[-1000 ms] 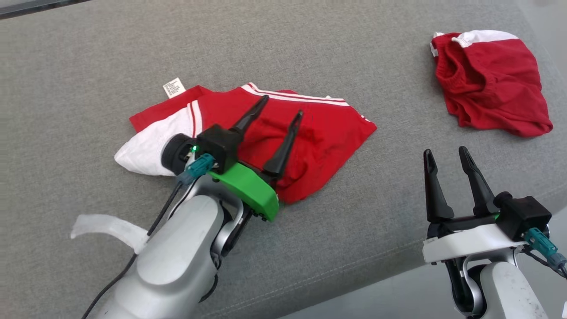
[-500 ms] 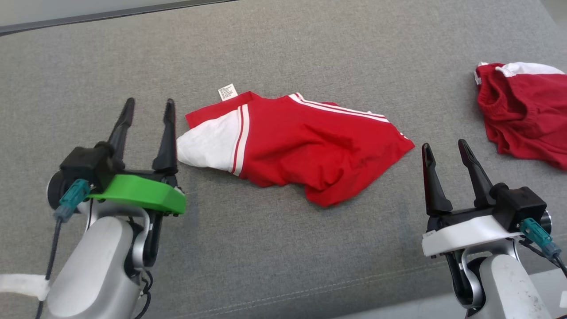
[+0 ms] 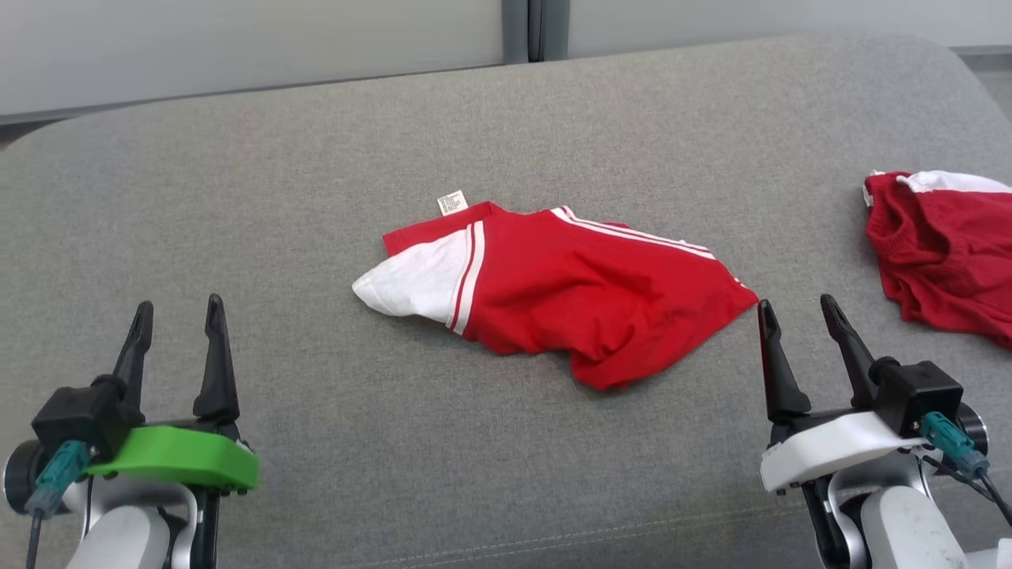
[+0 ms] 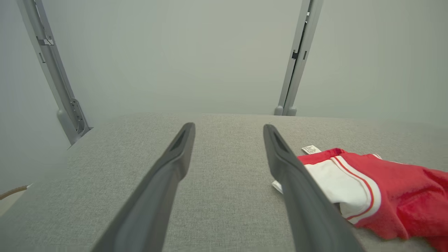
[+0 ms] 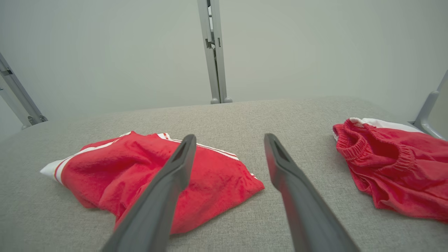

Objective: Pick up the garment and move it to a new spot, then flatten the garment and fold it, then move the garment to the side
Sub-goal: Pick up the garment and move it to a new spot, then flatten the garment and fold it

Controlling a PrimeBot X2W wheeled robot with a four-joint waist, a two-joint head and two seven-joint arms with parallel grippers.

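Observation:
The garment [image 3: 585,308] is red with white stripes and a white end panel. It lies loosely folded in the middle of the grey cushion [image 3: 316,174], with a small white label at its far left corner. My left gripper [image 3: 178,304] hovers open at the lower left, well clear of the garment. In the left wrist view, the left gripper [image 4: 228,126] points past the garment [image 4: 385,189], which sits beside its right finger. My right gripper [image 3: 794,303] stands open just right of the garment's right corner. In the right wrist view, the right gripper [image 5: 229,135] has the garment [image 5: 105,175] behind its left finger.
A second red and white garment [image 3: 941,245] lies bunched at the cushion's right edge, also seen as the bunched garment [image 5: 392,157] in the right wrist view. A pale wall with grey posts [image 5: 215,52] stands behind the cushion. The cushion's front seam [image 3: 514,545] runs near my grippers.
My left gripper has pulled back from over the garment to the lower left, still open and empty. The head view has also shifted. The right gripper has barely moved.

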